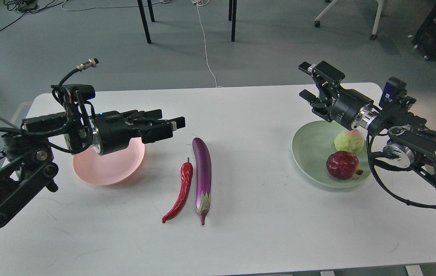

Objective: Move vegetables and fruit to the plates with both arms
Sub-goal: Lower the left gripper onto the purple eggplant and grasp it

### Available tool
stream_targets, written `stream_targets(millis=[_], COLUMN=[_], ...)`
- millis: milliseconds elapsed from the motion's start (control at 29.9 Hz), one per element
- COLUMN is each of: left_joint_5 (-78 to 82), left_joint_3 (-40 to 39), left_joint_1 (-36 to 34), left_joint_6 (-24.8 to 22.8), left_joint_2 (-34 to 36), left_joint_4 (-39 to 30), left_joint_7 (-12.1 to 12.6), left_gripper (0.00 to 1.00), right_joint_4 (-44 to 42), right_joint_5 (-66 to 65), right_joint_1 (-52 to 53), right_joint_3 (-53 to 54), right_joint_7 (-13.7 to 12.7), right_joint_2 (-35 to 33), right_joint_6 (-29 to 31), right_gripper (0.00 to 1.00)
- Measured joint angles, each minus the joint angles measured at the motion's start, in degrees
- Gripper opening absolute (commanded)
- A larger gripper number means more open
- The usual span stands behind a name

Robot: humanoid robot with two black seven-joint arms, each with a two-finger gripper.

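The purple eggplant [202, 172] and the red chili [182, 189] lie side by side on the white table [260, 230] at its middle. The dark red fruit [342, 165] and the yellow-green fruit [349, 142] sit in the pale green plate [310, 149] on the right. The pale pink plate [102, 172] on the left holds nothing. My left gripper [173, 118] hovers level over the pink plate's right rim, pointing at the eggplant's far end, open and empty. My right gripper [304, 80] is open and empty above the green plate's far-left rim.
Beyond the table's far edge is grey floor with black table legs [145, 23], a white cable [206, 50] and a chair base [373, 19]. My left arm covers part of the pink plate. My right arm crosses the green plate's right side.
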Motion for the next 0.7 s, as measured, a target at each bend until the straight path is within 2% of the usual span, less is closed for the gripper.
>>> stream_targets(millis=[100, 201, 301, 702], left_joint_5=[2.4, 2.7, 2.7, -3.9], left_joint_3=[6.9, 13.4, 15.7, 15.1], left_joint_1=[-4.8, -9.3, -11.0, -11.7], left_joint_6=[0.0, 0.0, 0.0, 0.0], left_joint_2=[-1.0, -4.0, -7.1, -7.9], left_joint_4=[1.5, 4.9, 7.3, 7.5], left_joint_7=[4.8, 8.0, 8.9, 10.4], left_gripper=[1.00, 1.00, 1.00, 1.00], right_joint_4=[0.0, 0.0, 0.0, -0.6], right_joint_5=[1.0, 2.3, 2.8, 2.7], right_joint_1=[-3.0, -5.6, -7.9, -10.7], right_joint_3=[4.7, 8.1, 10.8, 14.1], right_joint_7=[0.0, 0.0, 0.0, 0.0], right_joint_2=[0.0, -0.1, -0.2, -0.2], right_joint_6=[1.4, 2.3, 2.5, 2.5], right_gripper=[0.98, 0.98, 0.98, 0.98])
